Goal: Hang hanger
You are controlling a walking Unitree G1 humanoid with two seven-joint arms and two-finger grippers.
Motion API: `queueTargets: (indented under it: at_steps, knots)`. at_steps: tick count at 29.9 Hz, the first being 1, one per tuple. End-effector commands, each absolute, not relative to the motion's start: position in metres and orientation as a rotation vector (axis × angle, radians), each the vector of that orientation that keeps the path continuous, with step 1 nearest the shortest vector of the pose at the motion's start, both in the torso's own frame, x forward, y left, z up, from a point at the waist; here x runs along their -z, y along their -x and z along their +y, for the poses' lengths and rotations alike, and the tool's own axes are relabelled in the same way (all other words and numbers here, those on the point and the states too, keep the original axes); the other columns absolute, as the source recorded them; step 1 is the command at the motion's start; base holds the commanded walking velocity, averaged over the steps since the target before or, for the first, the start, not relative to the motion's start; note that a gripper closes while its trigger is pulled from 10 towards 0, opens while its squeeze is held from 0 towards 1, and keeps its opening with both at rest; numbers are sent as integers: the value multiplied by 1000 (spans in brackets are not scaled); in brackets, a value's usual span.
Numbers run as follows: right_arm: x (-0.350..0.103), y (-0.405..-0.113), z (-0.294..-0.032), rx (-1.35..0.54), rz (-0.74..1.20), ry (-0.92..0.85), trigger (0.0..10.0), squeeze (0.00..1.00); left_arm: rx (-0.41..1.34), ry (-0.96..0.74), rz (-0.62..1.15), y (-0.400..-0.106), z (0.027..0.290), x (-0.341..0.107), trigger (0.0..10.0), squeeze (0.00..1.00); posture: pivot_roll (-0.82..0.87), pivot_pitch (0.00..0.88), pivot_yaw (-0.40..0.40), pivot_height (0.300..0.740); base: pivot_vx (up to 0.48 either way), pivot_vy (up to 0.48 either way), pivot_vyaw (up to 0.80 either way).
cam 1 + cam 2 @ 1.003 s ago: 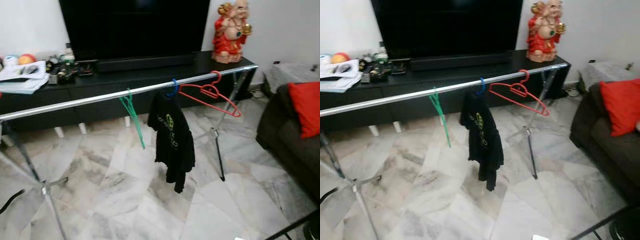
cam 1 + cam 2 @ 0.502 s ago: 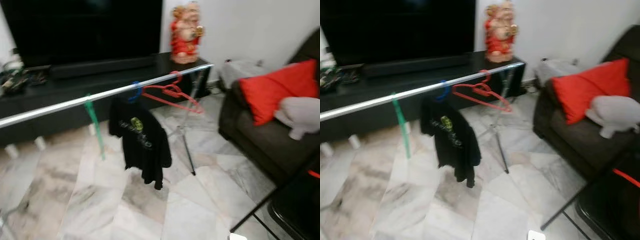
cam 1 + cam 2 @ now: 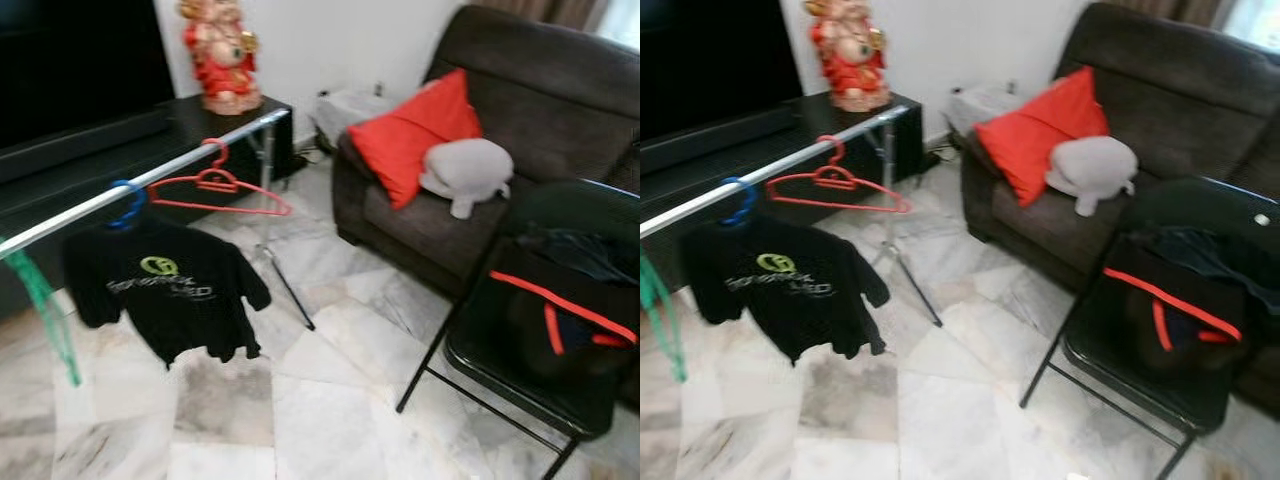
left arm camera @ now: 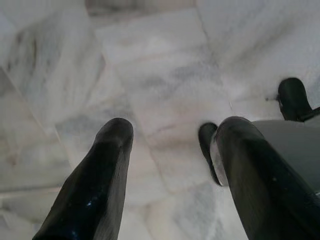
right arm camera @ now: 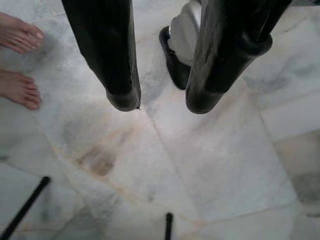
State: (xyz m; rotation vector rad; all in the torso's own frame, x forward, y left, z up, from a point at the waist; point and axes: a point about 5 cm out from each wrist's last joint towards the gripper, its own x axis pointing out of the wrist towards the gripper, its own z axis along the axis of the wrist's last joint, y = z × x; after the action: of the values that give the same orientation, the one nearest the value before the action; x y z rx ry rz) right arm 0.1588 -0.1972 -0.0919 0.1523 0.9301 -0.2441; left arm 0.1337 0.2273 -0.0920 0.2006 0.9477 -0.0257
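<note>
A silver clothes rail runs across the left of the head views. On it hang an empty red hanger, a black T-shirt on a blue hanger, and a green hanger at the left edge. A folding black chair on the right holds dark clothes with red trim. My left gripper hangs open over the marble floor. My right gripper also hangs open above the floor, with nothing between its fingers.
A dark sofa with a red cushion and a grey plush stands at the back right. A red figurine sits on the black TV cabinet. A person's bare feet stand near my right gripper.
The camera has swung to the right: the rail and shirt have slid to the left of the picture, and the sofa and folding chair have come into view.
</note>
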Motion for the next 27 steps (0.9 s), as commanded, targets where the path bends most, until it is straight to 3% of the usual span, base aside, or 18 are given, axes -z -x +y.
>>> queueTargets:
  at_steps: [1, 6, 8, 11, 17, 19, 23, 27]
  knots:
    - [93, -157, -195, 248, 929, -161, 10000, 0, 11, -197, 960, -127, 229, 94, 10000, 0, 88, 37, 1, 740, 0, 0, -788]
    - [92, -159, -195, 258, 915, -168, 10000, 0, -8, -239, 902, -138, 233, 88, 10000, 0, 84, 29, 2, 740, 0, 0, -788]
    - [91, -159, -196, 263, 910, -168, 10000, 0, -20, -245, 829, -151, 234, 81, 10000, 0, 72, 26, 10, 740, 0, 0, -788]
    - [92, -156, -200, 277, 906, -170, 10000, 0, 9, -163, 517, -193, 227, 50, 10000, 0, 63, 19, 15, 740, 0, 0, -788]
    - [93, -152, -202, 287, 913, -166, 10000, 0, 133, -178, 388, -208, 211, 34, 10000, 0, 59, 16, 14, 740, 0, 0, -788]
    - [93, -150, -202, 281, 912, -163, 10000, 0, 188, -225, 423, -199, 211, 38, 10000, 0, 59, 15, 15, 740, 0, 0, -784]
    - [93, -151, -202, 286, 899, -168, 10000, 0, 78, -167, 576, -180, 228, 55, 10000, 0, 73, 10, 11, 740, 0, 0, -778]
    - [90, -158, -200, 282, 866, -175, 10000, 0, 103, -218, 720, -157, 231, 71, 10000, 0, 65, 7, 12, 740, 0, 0, 0]
